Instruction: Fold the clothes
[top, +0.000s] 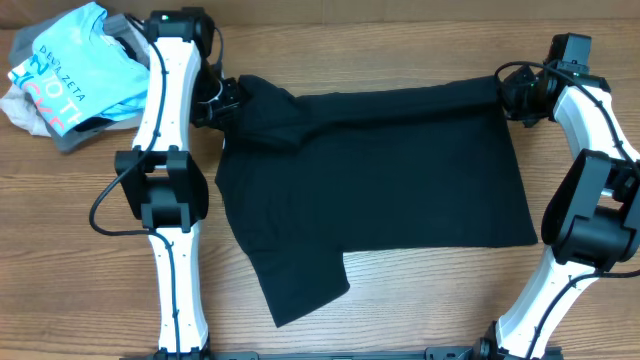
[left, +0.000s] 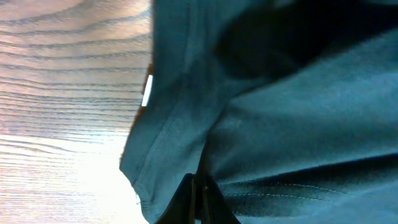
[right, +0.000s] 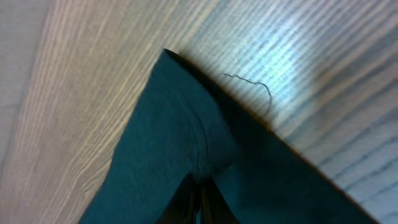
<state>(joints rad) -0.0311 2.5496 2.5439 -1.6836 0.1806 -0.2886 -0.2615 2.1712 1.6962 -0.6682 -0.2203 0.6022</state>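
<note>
Black garment (top: 400, 170) is spread across the middle of the table (top: 80, 290), with its far edge drawn between both grippers. One sleeve (top: 300, 280) is left trailing toward the near edge. Left gripper (top: 222, 100) is clenched on the fabric near the neck, white label (left: 147, 90) seen just beside the pinched fold. Right gripper (top: 508, 97) is clamped on the opposite far corner.

Step judged: far edge to be carried over toward the near edge. Both ends should be moved level and together, tension kept even, so no diagonal crease is set.

Left arm is stretched along the left side; right arm is bent in from the right edge. Blue tee (top: 60, 60) is piled at the far left corner, apart from the garment.
</note>
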